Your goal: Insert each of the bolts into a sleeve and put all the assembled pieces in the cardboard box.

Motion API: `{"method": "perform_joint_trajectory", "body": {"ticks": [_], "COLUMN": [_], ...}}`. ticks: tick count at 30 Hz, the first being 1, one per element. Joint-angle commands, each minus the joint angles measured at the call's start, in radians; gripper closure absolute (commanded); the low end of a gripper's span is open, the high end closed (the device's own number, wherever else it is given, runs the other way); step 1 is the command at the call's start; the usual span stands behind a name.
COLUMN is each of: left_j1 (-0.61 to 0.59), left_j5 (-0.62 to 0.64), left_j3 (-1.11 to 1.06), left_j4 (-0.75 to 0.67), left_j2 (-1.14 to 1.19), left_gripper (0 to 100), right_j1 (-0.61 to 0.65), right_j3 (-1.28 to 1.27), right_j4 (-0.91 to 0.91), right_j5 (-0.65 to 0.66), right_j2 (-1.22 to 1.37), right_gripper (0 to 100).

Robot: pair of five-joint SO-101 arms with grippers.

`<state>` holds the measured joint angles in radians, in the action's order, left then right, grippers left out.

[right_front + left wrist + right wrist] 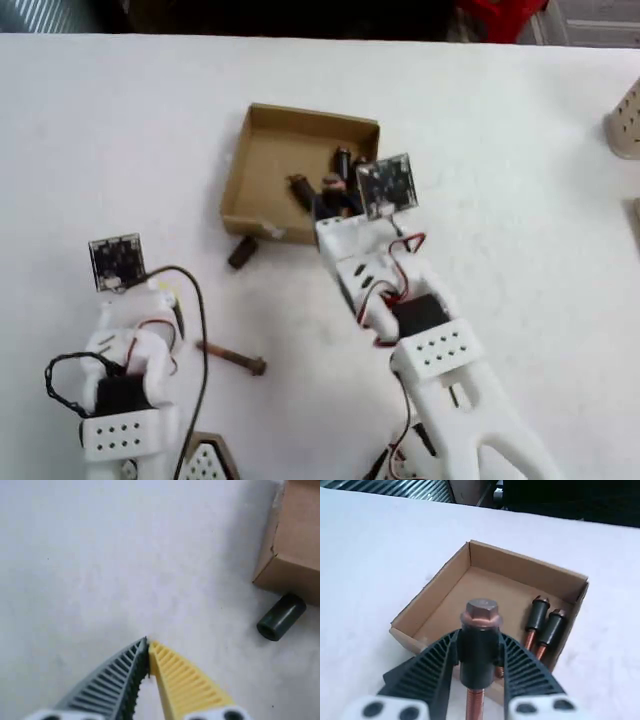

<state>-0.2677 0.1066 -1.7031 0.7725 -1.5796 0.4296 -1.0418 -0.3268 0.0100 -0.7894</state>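
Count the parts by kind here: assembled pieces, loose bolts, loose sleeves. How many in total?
Assembled pieces: 4 (three in the cardboard box, one in the right hand)
Loose bolt: 1
Loose sleeve: 1
Total visible: 6

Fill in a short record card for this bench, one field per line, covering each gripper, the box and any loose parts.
Right gripper: over the cardboard box, fingers shut on a sleeved bolt, head up
Left gripper: fingers shut, empty, above the table
In box: at least two assembled pieces, side by side
Loose sleeve: on its side just outside the box
Loose bolt: lying on the table near the left arm
Left to do: loose bolt and sleeve not yet joined
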Motion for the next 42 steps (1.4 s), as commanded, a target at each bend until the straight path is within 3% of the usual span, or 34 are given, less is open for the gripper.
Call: {"method": "perform_joint_trajectory", "body": {"ticks": [1,6,12,20,26,33,38,42], "left_j1": [-0.007,-0.007,-0.007,-0.007,-0.007,-0.007,-0.007,-0.008], "left_j5": [-0.008,-0.008,-0.008,-0.008,-0.009,-0.009,-0.009,-0.009], "left_j3": [0.005,0.005,0.005,0.005,0.005,0.005,0.005,0.005], "left_j4": [0.006,0.006,0.006,0.006,0.000,-0.002,-0.002,-0.002], "left_j2": [-0.002,-0.002,-0.002,-0.002,-0.002,-0.004,-0.005,-0.007], "left_gripper": [97,97,97,97,97,97,97,97], "right_j1": [-0.010,-0.010,-0.013,-0.085,-0.108,-0.087,-0.050,0.001], "right_j3": [0.170,0.387,0.675,0.933,1.034,1.039,1.036,0.928], "right_j4": [-0.082,-0.240,-0.430,-0.426,-0.432,-0.536,-0.717,-0.791], "right_j5": [0.089,0.095,0.087,0.095,0.097,0.129,0.127,0.123], "right_j2": [-0.030,0.140,0.414,0.742,0.931,0.877,0.774,0.653], "right_gripper": [97.7,97.5,86.9,98.0,98.1,98.1,98.1,98.1]}}
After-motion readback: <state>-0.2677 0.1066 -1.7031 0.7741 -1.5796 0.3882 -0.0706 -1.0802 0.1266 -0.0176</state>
